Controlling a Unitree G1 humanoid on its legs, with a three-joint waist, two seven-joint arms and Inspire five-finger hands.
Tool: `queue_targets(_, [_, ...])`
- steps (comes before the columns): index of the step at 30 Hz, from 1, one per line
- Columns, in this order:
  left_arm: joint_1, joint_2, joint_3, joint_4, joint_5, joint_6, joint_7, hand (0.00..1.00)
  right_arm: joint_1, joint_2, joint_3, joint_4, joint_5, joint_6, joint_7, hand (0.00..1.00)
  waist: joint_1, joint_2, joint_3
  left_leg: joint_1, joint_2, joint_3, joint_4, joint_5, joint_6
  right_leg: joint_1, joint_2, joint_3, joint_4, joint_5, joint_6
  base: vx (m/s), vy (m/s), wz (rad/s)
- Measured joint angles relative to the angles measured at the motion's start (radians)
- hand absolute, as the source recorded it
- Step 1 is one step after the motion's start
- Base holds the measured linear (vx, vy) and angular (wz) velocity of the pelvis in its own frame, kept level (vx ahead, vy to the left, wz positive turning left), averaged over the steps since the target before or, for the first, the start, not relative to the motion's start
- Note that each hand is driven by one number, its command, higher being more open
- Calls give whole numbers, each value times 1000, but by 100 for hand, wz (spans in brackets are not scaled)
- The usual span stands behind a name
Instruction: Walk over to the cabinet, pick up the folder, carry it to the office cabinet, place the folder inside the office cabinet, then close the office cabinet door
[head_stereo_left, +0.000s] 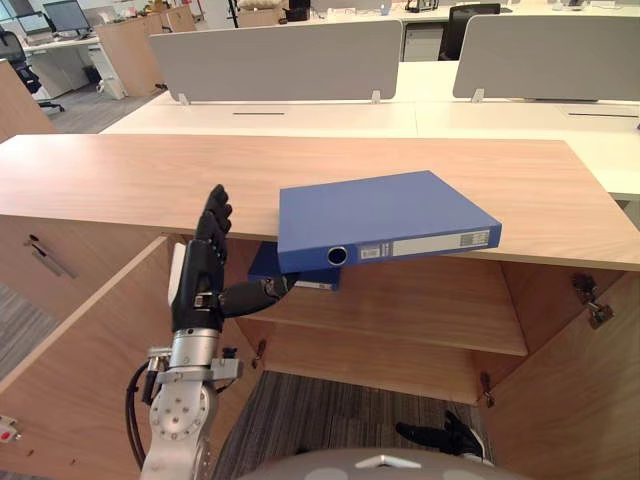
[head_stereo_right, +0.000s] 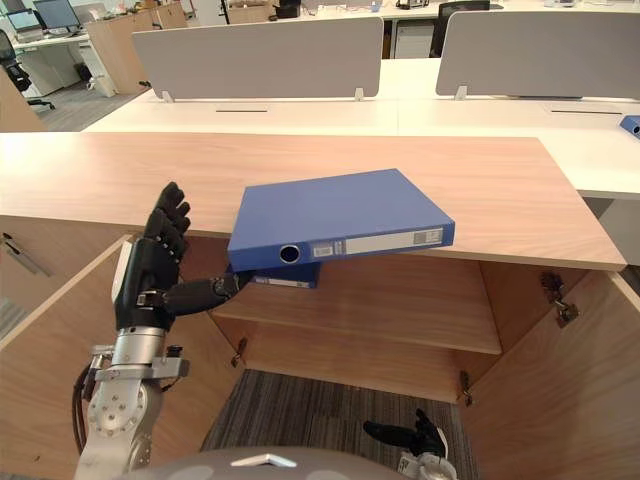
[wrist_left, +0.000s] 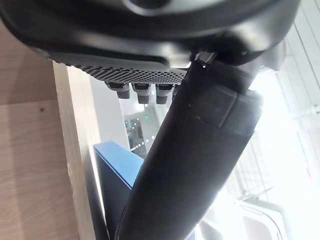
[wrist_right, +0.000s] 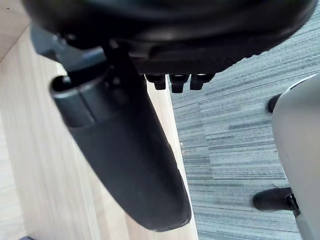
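A blue folder lies flat on the wooden cabinet top, its spine with a ring hole overhanging the front edge. A second, darker blue folder shows just under it, at the front of the inner shelf. My left hand is raised to the left of both, open, fingers straight up and thumb reaching toward the lower folder. In the left wrist view the thumb points past the blue folder. My right hand hangs low near the carpet, open and holding nothing.
Both cabinet doors stand open: the left door beside my left arm, the right door at the far right. White desks with grey dividers stand behind the cabinet. Grey carpet covers the floor.
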Motion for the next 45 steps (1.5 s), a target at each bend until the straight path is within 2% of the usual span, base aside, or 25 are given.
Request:
queue_targets(12, [-21, 111, -8, 40, 171, 5, -12, 100, 0, -24, -3, 46, 2, 0, 2, 100, -5, -15, -12, -1, 10, 31, -1, 1, -2, -19, 11, 38, 0, 8, -11, -32, -10, -8])
queue_targets(18, [-40, 139, -8, 54, 243, 6, -5, 100, 14, -27, -4, 54, 2, 1, 6, 100, -14, -20, -20, -2, 10, 32, -1, 1, -1, -21, 11, 41, 0, 8, -11, -18, 1, -1])
queue_targets(26, [-40, 125, -8, 55, 311, 6, 48, 100, 19, -28, -29, 85, 3, 1, 7, 100, -16, -21, -21, -4, 10, 32, -1, 1, -1, -24, 13, 43, 0, 9, -12, 0, 0, 0])
queue_targets(33, [-40, 60, -15, 55, 353, 6, 67, 100, 20, -27, -39, 103, 10, 1, -2, 100, -19, -23, -20, -6, 10, 32, -1, 1, -1, -26, 13, 44, -1, 9, -12, -9, -1, 0])
queue_targets(45, [-40, 49, -80, 94, 449, 6, 78, 100, 15, -27, -38, 131, 13, 1, -9, 100, -24, -31, -23, -4, 9, 32, -2, 2, 0, -27, 13, 46, -3, 9, -11, 0, 0, 0])
